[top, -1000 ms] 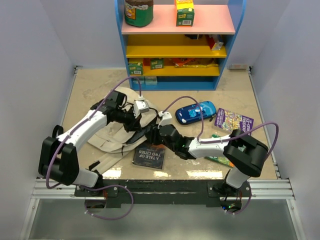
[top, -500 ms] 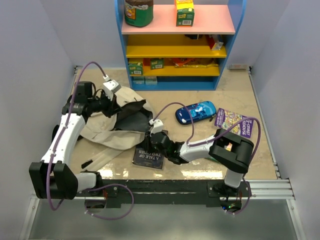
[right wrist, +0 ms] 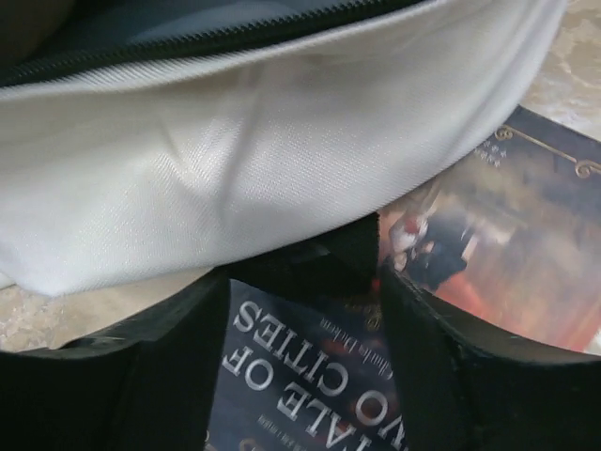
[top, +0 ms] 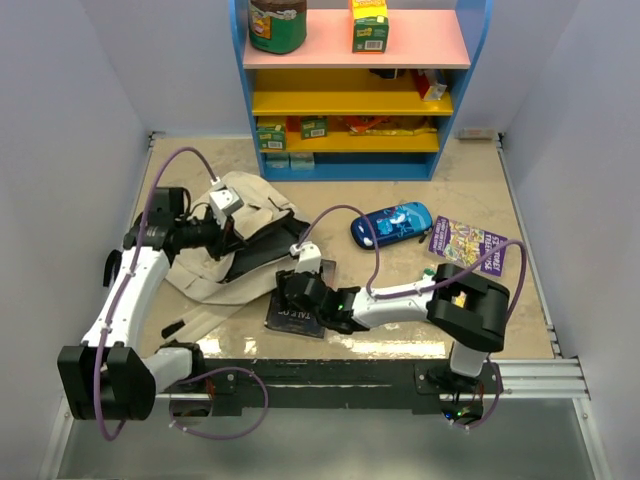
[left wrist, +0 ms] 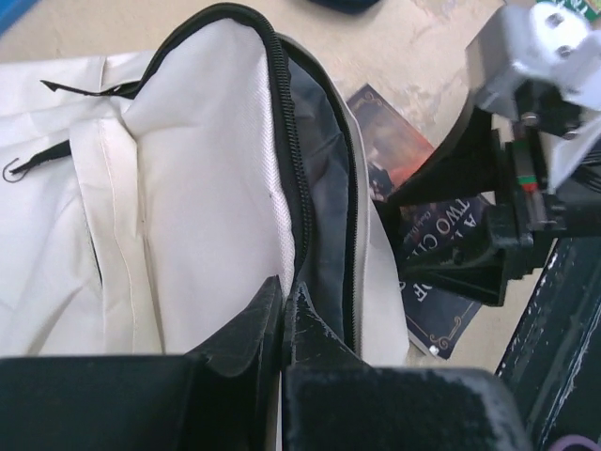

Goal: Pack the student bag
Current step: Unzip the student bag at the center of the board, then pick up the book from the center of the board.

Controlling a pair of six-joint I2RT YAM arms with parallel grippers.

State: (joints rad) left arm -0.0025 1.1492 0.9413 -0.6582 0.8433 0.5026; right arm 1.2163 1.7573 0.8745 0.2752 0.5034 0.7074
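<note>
Beige marbled tabletop (top: 440, 180), seen from the top camera. Blue-framed shelf unit (top: 360, 105) stands at the 12 o'clock edge, stocked with boxes and a jar.

Student bag (top: 200, 272): cream canvas, slumped at 9 o'clock of table centre, mouth facing 3 o'clock, dark lining showing along the black zipper.

"A Tale of Two Cities" paperback (top: 292, 320): flat at 6 o'clock, its far edge just beside or under the bag's lower lip; cannot tell which.

Purple picture book (top: 467, 241) at 3 o'clock. Blue pencil case (top: 392, 223) at 2 o'clock, apart from the bag.

Left gripper (left wrist: 284, 293): jaws pinched together on the bag's zippered rim, holding the opening up.

Right gripper (right wrist: 302, 282): jaws parted, low over the paperback's cover under the bag's lip, nothing clamped. Contact with the cover not discernible.
</note>
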